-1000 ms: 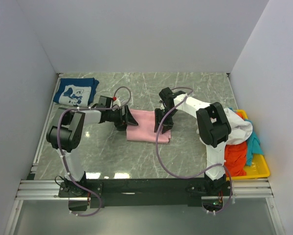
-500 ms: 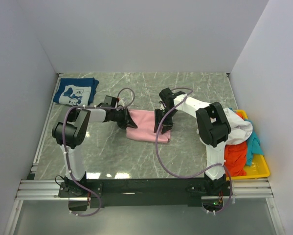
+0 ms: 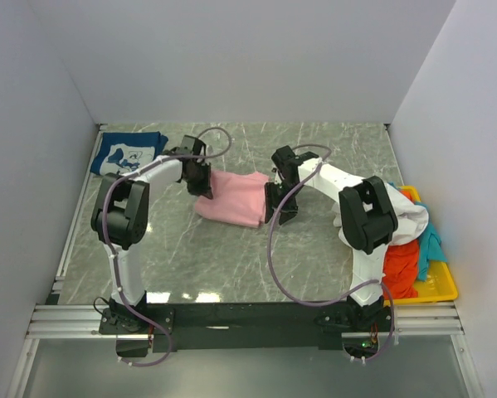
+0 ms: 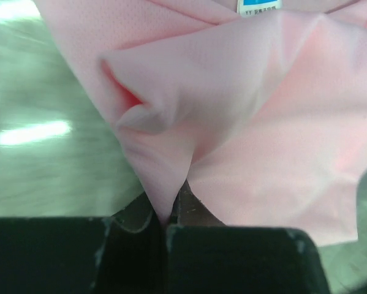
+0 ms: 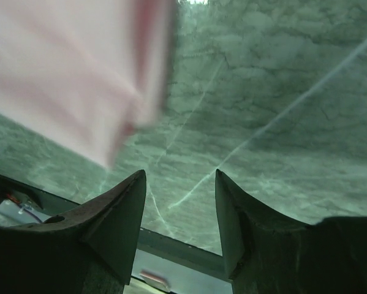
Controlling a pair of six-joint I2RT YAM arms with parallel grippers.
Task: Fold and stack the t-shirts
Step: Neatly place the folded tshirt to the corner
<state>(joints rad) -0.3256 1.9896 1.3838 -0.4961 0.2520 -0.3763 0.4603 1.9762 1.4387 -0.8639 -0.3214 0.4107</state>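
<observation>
A folded light-pink t-shirt lies in the middle of the table. My left gripper is shut on its left edge, and in the left wrist view a pinch of pink t-shirt runs into the closed jaws of the left gripper. At the shirt's right edge my right gripper stands open; in its wrist view the right gripper holds nothing and the blurred pink t-shirt lies off to the upper left. A folded navy t-shirt with white print rests at the back left.
A yellow tray at the right edge holds a heap of white, orange-red and teal t-shirts. Walls close the table at the left, back and right. A metal rail runs along the near edge.
My left gripper has shut on the pink t-shirt's left edge and pulled it back and left. The shirt has skewed and shifted left, and its right edge has left the right gripper.
</observation>
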